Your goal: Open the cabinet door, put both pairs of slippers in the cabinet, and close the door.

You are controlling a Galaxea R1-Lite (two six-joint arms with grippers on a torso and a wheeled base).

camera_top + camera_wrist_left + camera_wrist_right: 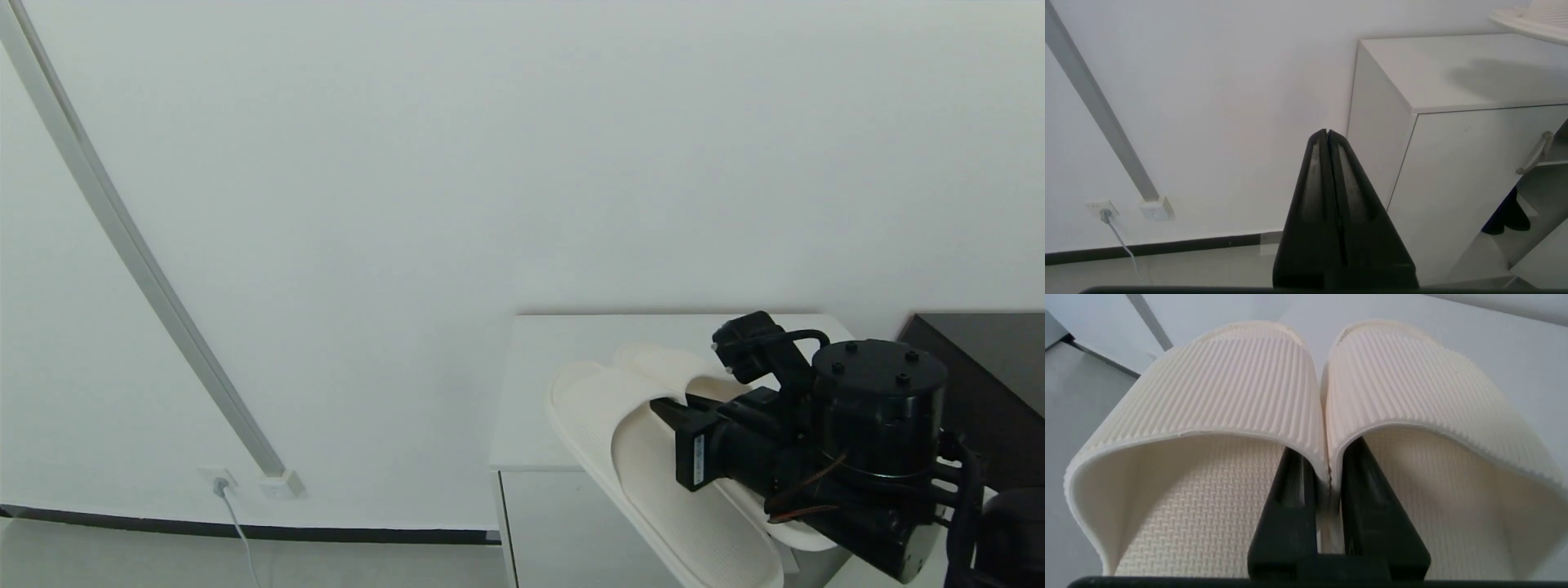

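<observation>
Pair of cream ribbed slippers point(1233, 392): held side by side, clear of any surface, in the lower right of the head view. The toes point to the upper left over the top of the white cabinet point(563, 392), and the heels slope down to the bottom edge of the frame in front of it.

Right gripper point(1327, 478): clamped on the pair. One finger point(1290, 498) sits inside each slipper, and the two adjoining strap walls are pinched between the fingers. The fingertips are hidden under the straps. In the head view the black wrist covers the far slipper's heel.

Left gripper point(1327, 143): fingers pressed together, holding nothing. It sits low in its own frame, left of the cabinet and well apart from the slippers.

Cabinet, left wrist view: white door point(1470, 188) with a bar handle point(1535, 151). At the lower right corner a gap shows shelf edges and a dark shape point(1507, 216) too small to identify. Whether the door stands ajar cannot be told for sure.

Surroundings: a dark piece of furniture point(980, 367) at the right edge, cut off. On the white wall a grey trunking strip point(139, 261) slants down to the right. A wall socket point(216, 478) near its lower end has a white cable point(241, 535) plugged in.
</observation>
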